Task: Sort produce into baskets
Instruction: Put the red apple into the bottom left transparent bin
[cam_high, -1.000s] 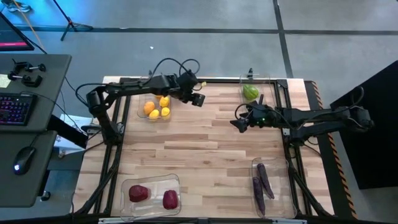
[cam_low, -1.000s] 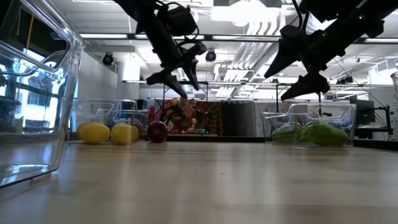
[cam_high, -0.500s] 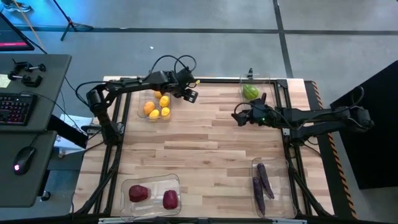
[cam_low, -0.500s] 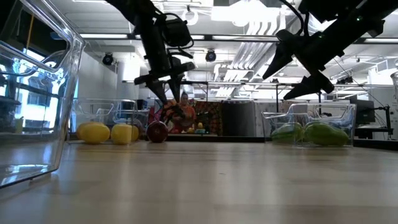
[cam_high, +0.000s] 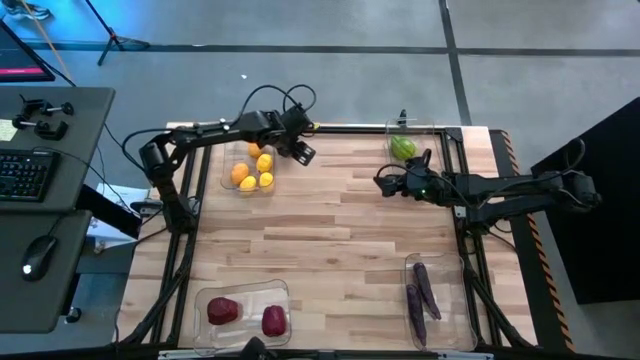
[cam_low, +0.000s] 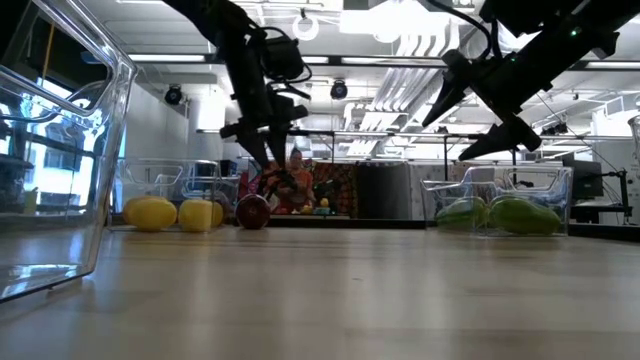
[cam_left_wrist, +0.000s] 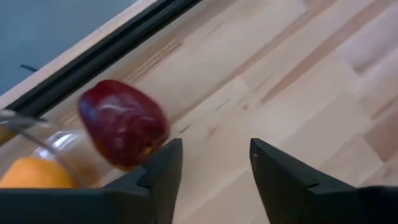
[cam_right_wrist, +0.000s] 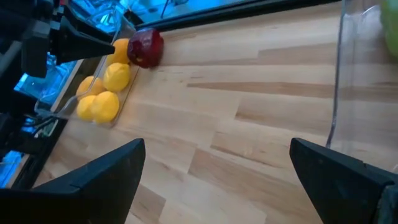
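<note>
A dark red piece (cam_left_wrist: 123, 122) lies on the wood beside the far-left clear bin (cam_high: 226, 178), which holds orange and yellow pieces (cam_high: 250, 172). It also shows in the right wrist view (cam_right_wrist: 146, 47) and the low view (cam_low: 252, 212). My left gripper (cam_high: 303, 152) hovers open just beside it. In the left wrist view the piece lies off the side of one finger (cam_left_wrist: 163, 163), not between the two. My right gripper (cam_high: 383, 185) hovers open over the table near the far-right bin (cam_high: 432, 130) with green pieces (cam_high: 403, 148).
The near-left bin (cam_high: 202, 300) holds two dark red lumps (cam_high: 222, 311). The near-right bin (cam_high: 460, 300) holds long purple pieces (cam_high: 422, 292). Bare wood lies between the four bins. A black rail (cam_left_wrist: 99, 59) runs along the far edge.
My left gripper has gone toward the table's far left, toward the yellow bin and the dark red piece, and has turned to point more steeply down. My right gripper has shifted a little toward the far edge.
</note>
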